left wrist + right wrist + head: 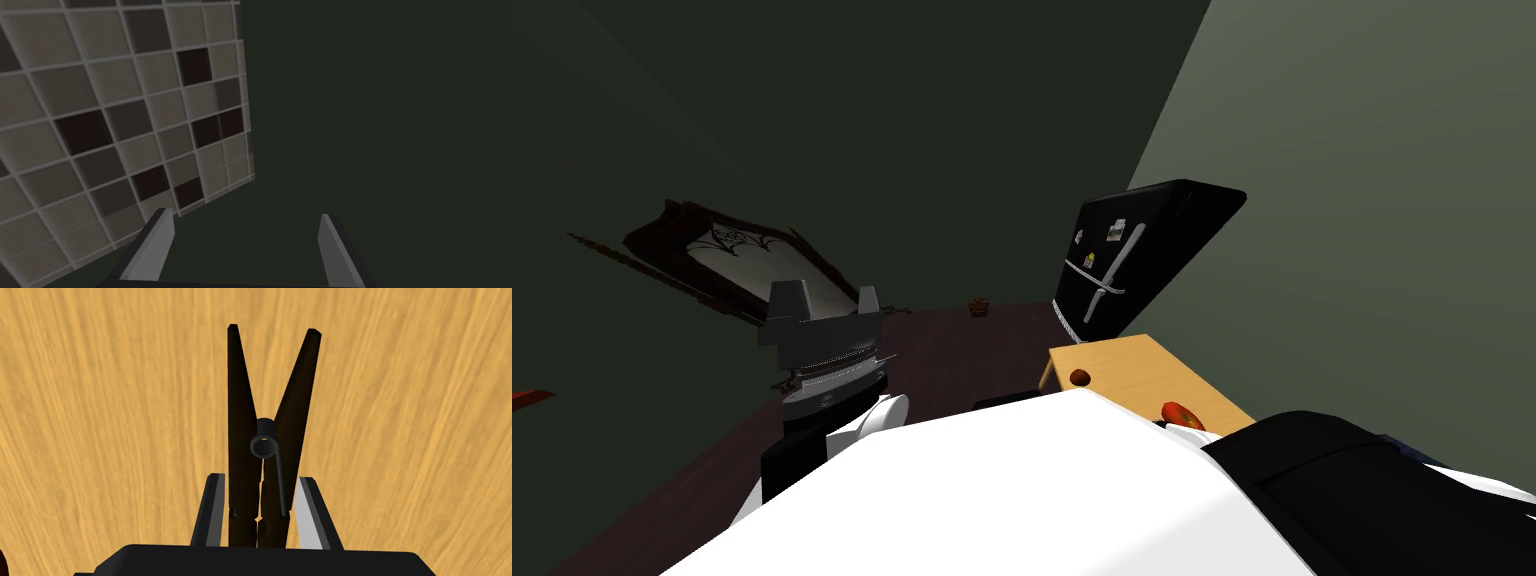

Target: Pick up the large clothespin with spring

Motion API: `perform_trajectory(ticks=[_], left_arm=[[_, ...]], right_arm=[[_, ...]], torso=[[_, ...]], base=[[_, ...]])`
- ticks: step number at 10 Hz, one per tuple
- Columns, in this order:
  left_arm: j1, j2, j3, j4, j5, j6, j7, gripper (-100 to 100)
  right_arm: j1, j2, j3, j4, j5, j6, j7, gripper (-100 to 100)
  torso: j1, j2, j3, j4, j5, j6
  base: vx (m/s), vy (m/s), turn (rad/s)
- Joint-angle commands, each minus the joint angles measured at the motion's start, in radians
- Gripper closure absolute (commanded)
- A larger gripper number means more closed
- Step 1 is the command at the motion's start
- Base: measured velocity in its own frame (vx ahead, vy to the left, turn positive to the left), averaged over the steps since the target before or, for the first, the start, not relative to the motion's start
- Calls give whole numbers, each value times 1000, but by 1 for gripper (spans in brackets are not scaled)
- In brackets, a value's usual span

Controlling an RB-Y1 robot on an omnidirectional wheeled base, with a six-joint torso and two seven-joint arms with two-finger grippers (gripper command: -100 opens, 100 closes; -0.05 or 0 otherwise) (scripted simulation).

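Light wooden table (1132,368) — on it a small brown round thing (1080,377) and a red-orange thing (1182,413)

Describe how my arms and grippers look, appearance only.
The left gripper has two thin, light grey, blade-like fingers with dark edges on a dark body. The right gripper is the same build: grey blades edged black on a black box. In the head view the left arm is a dark grey blocky wrist above a white link and black joint.

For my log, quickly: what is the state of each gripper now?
Left gripper: open, holding nothing.
Right gripper: closed on the clothespin.
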Motion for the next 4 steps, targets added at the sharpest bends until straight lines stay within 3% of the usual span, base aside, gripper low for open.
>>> perform_trajectory(ticks=[1,3,4], left_arm=[[0,0,0,0,0,0,0,0],[0,0,0,0,0,0,0,0],[0,0,0,0,0,0,0,0]], right_arm=[[2,-36,-6,-33,-8,-12,-4,100],[1,-36,-1,-35,8,-7,-28,100],[1,-36,-2,-35,5,-9,-23,0]], torso=[[0,0,0,0,0,0],[0,0,0,0,0,0],[-1,0,0,0,0,0]], base=[[4,40,-80],[2,18,-10],[0,0,0]])
